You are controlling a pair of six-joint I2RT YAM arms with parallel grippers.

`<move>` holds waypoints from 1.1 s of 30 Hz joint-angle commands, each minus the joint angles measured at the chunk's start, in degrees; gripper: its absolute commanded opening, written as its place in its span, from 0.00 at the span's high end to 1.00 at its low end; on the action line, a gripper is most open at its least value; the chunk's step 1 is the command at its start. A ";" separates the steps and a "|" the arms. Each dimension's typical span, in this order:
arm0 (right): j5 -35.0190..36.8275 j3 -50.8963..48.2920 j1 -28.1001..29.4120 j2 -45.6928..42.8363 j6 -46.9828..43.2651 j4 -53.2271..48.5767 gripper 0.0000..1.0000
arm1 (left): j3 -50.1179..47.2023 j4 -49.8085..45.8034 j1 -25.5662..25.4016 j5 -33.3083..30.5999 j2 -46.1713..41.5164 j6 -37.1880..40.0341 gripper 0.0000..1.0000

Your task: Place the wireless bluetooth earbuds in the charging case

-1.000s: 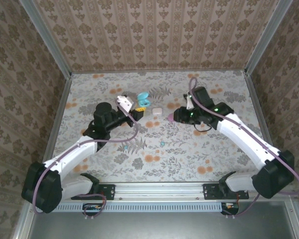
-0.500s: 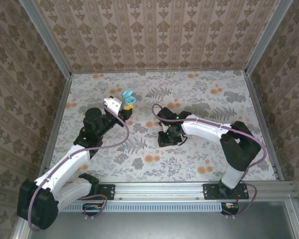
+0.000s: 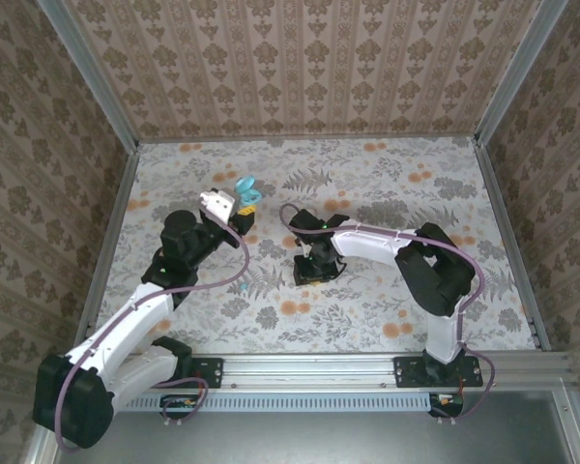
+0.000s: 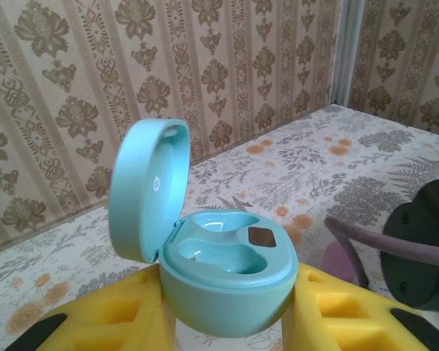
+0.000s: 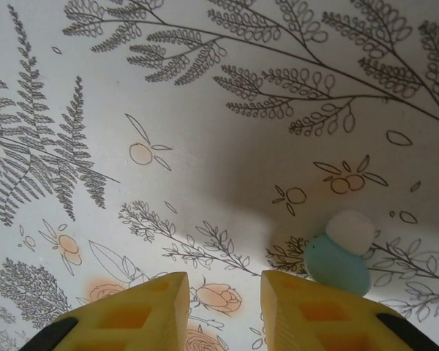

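Carrying surface: tabletop [image 3: 396, 184], floral print, walled on three sides.
Left arm: reaching toward the far left-centre. The left end effector [image 3: 242, 209] has its yellow fingers clamped on the flanks of the charging case, which appears to be held off the tabletop.
Right arm: folded inward over mid-tabletop. The right end effector [image 5: 225, 292] points down, low over the print, with its fingers a narrow gap apart and nothing between them.
Charging case [image 4: 230, 289]: teal and rounded, opening upward, lid [image 4: 150, 190] hinged up. The wells are exposed and look empty.
Earbud [image 5: 338, 262]: teal body with a whitish tip, lying on the tabletop.
Bearing: in the right wrist view it sits just beyond the right-hand finger and slightly outboard, outside the gap.
Long axis: runs roughly away from the fingertips, whitish tip farthest, leaning a little outward.
Nearer arm: right. The left is well apart and occupied with the case.
Next move, judged: a small sideways shift would bring the gap over the bud.
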 commanded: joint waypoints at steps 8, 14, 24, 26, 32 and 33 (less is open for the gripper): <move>5.61 -0.76 -2.06 -1.13 1.77 -4.03 0.64 | 0.01 0.79 1.54 0.66 0.52 0.24 0.63; 6.89 -2.30 -3.98 -3.77 2.36 -4.18 0.63 | 0.01 0.44 1.52 0.90 0.26 0.42 0.63; 2.69 -4.64 -6.39 -4.79 3.76 1.79 0.67 | 0.28 1.20 1.72 2.15 1.42 -0.09 0.64; 3.69 -4.51 -6.59 -4.55 4.74 2.34 0.68 | 0.34 1.15 1.72 2.37 1.23 -0.19 0.64; 3.44 -1.89 -6.59 -2.01 3.18 0.77 0.68 | 0.28 1.02 1.71 2.15 1.00 -0.16 0.64; 2.95 -1.92 -6.51 -1.77 3.18 1.09 0.68 | 0.36 1.01 1.70 2.27 1.11 -0.10 0.64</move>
